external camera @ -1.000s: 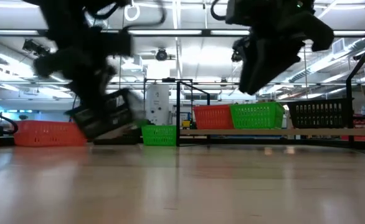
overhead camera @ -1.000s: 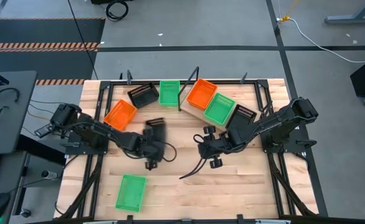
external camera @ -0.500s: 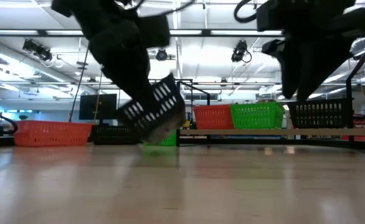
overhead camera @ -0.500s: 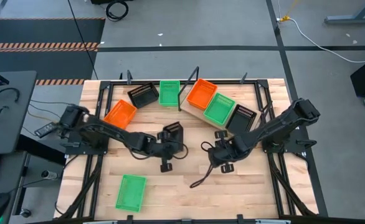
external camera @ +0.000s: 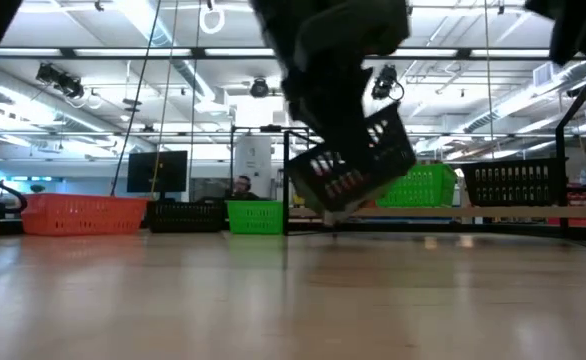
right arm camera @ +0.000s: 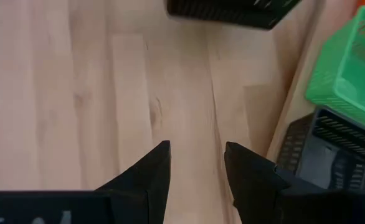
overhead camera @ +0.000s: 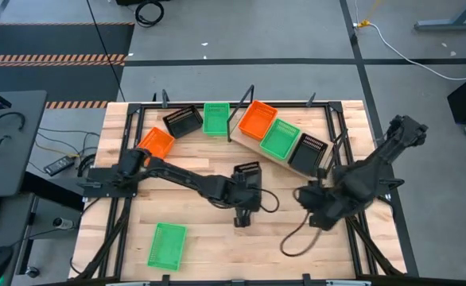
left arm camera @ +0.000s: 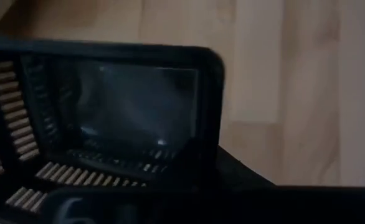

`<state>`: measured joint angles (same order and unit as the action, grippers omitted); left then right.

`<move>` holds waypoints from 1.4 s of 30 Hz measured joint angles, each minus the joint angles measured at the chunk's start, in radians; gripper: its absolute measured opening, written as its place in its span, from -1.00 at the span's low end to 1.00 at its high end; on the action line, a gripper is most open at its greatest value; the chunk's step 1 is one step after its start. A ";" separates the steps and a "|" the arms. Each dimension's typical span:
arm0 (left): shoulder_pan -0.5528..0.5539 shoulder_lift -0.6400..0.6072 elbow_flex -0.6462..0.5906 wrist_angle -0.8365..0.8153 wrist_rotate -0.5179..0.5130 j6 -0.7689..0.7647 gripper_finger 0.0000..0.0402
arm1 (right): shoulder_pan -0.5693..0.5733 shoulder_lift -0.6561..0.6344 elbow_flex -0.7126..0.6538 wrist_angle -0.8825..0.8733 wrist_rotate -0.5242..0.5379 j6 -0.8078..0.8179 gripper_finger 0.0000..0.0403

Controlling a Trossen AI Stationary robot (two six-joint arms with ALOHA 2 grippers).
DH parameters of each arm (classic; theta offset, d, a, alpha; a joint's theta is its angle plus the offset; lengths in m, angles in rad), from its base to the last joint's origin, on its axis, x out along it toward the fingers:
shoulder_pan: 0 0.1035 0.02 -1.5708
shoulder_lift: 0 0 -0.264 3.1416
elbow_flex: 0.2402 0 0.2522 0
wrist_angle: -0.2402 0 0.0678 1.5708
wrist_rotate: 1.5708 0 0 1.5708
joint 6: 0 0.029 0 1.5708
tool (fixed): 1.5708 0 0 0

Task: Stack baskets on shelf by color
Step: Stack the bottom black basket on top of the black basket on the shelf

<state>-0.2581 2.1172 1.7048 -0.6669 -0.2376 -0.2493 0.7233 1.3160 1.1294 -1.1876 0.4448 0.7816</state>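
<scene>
Black and slotted, a small plastic basket (external camera: 353,165) hangs tilted off the tabletop (overhead camera: 217,238), pinched at its rim by the left tool (overhead camera: 244,193) near the middle of the planks. Right tool (right arm camera: 197,163) hovers apart with fingers spread and nothing between them. On the pale wooden shelf board (overhead camera: 249,142) sit an orange basket (overhead camera: 257,118), a green basket (overhead camera: 281,137) and a black one (overhead camera: 307,152) in a row; another green basket (overhead camera: 167,245) lies alone by the near edge
</scene>
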 joint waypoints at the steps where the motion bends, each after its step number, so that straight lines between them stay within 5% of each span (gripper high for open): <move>1: 0.000 0.021 0.032 -0.016 0.014 0.000 -0.98 | 0.023 -0.012 0.000 -0.004 0.020 0.027 -0.22; 8: -0.001 0.099 0.094 -0.033 0.075 0.018 -0.87 | 0.101 -0.022 0.000 -0.014 0.114 0.083 -0.22; 19: 0.001 0.093 0.098 -0.076 0.058 0.003 -0.18 | 0.079 0.059 0.000 -0.014 0.136 0.052 -0.22; 24: -0.003 0.027 0.097 -0.261 0.032 0.032 0.03 | 0.077 0.088 0.000 0.018 0.194 0.039 -0.22; 31: -0.045 -0.133 0.087 -0.400 -0.194 0.013 -0.04 | 0.061 0.146 0.000 0.236 0.220 -0.118 -0.22; 42: -0.024 -0.217 0.087 -0.381 -0.268 0.071 -0.21 | -0.137 0.290 0.000 0.409 0.136 -0.335 -0.22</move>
<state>-0.2824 1.8999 1.7916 -1.0483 -0.5052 -0.1786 0.5866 1.6061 1.1290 -0.7786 0.5809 0.4470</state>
